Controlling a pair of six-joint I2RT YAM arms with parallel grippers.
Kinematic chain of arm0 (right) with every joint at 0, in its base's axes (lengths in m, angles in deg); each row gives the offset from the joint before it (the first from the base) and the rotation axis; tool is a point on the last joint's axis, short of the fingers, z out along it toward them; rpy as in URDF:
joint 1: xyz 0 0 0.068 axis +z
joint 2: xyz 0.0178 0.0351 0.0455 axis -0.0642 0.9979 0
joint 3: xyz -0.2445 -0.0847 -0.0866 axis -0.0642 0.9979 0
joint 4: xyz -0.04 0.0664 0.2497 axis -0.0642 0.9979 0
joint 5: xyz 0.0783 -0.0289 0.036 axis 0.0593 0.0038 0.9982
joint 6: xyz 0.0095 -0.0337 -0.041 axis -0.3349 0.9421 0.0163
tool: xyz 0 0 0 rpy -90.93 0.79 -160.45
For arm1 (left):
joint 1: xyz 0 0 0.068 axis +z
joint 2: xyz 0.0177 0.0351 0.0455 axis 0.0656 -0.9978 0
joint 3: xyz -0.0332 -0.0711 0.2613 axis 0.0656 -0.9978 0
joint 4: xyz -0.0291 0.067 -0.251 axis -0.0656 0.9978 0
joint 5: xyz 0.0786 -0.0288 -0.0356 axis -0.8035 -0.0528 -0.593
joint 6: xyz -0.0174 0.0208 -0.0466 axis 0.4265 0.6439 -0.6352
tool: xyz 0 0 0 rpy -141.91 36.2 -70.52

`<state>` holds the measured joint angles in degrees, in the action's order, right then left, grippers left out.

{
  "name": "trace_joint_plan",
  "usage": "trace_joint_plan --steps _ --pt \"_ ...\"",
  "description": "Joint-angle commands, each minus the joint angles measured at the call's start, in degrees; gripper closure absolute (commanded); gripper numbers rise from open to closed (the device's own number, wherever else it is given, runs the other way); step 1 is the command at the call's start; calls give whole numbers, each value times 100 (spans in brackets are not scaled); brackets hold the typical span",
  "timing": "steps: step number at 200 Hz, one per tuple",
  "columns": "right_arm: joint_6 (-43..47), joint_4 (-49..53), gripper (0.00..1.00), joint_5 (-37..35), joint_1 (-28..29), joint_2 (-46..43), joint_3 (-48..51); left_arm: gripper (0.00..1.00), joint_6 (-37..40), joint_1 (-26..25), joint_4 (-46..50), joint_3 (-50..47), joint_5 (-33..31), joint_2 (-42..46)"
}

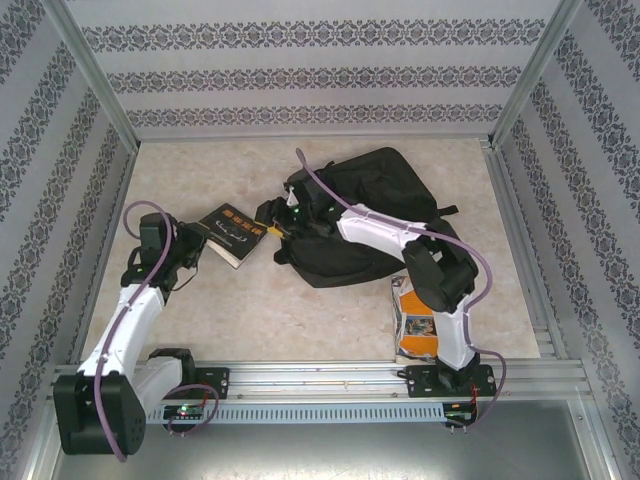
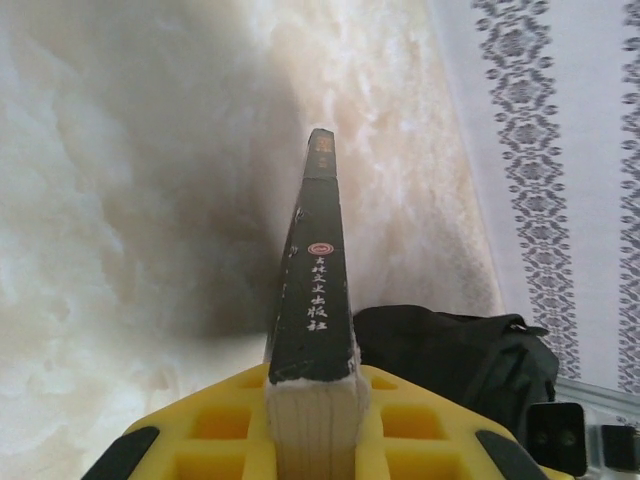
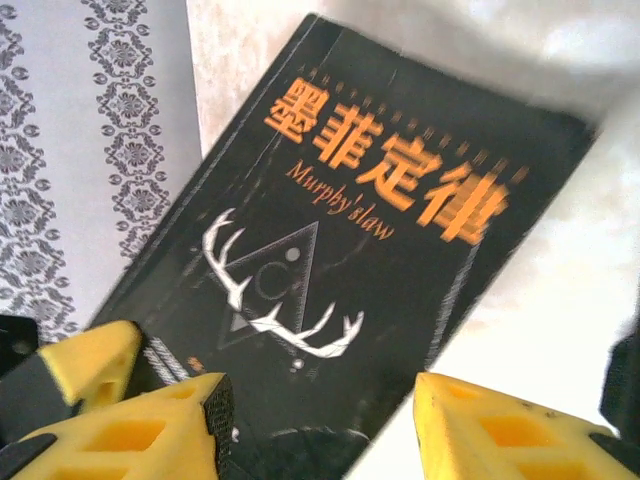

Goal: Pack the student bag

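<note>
student bag (image 1: pixel 385 185) lies flat, mid-table toward the back, long axis slanting near-left to far-right; top end unclear. right arm (image 1: pixel 385 232) crosses its near edge. right gripper (image 3: pixel 320 400) spread open before black book (image 1: pixel 232 232). left gripper (image 1: pixel 203 247) clamps that book, just left of bag. orange book (image 1: pixel 415 322) near right base.

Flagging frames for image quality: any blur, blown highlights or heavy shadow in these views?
Right wrist: the Murphy's law book has smeared cover lettering, and the tabletop beside it is washed out. Left wrist: that book's spine is legible, with a dark shadow on the tabletop to its left. Top external: evenly lit and sharp, the backpack near-featureless black.
</note>
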<state>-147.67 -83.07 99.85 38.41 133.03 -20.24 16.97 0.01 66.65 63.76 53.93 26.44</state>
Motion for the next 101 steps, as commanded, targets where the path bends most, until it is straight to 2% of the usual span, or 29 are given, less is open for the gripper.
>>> trace_joint_plan --steps 1,17,40,75,86,101 --pt "1318 956 47 -601 -60 -541 -314 100 501 18 86 695 -11 383" --pt "1835 1281 46 -781 -73 -791 -381 100 496 18 -62 906 359 350" --pt "2382 1508 42 -728 -187 -1184 -287 100 169 19 -835 977 1088 289" --pt "2665 1318 35 -80 -769 -2004 396 100 -236 20 -2165 1225 2328 -81" --pt "2760 1093 31 373 -977 -2317 672 100 -481 12 -2665 1255 2688 -238" --pt "2898 852 17 804 -1189 -2742 1034 100 -1046 6 -3624 1228 3203 -504"
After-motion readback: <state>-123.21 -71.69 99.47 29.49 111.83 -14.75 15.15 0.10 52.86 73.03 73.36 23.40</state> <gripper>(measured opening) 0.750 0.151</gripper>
